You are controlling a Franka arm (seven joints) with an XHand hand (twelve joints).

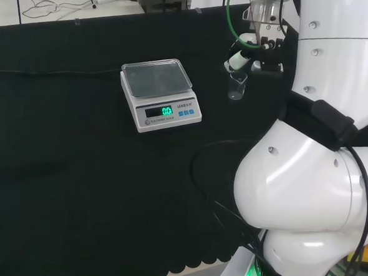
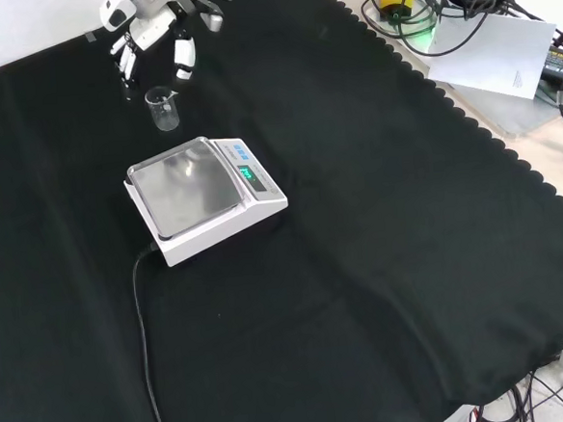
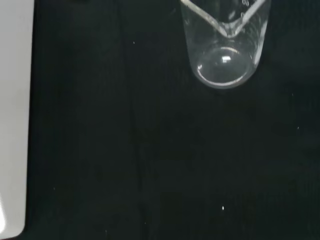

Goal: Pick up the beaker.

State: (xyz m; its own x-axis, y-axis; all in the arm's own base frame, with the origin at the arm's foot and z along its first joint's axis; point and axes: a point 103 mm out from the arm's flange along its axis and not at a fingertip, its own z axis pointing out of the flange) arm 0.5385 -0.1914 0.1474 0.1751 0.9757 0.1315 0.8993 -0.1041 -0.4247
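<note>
Front view: the hand [image 2: 153, 32] hovers just above and behind a small clear glass beaker [image 2: 161, 109] standing upright on the black-clothed surface [image 2: 379, 223], near the far corner of a white digital scale [image 2: 203, 197]; its fingers hang spread and hold nothing. The approach step appears under way, and the next move likely calls for lowering the fingers around the beaker's wall before closing. The beaker looks empty, spout and printed graduations visible.
</note>
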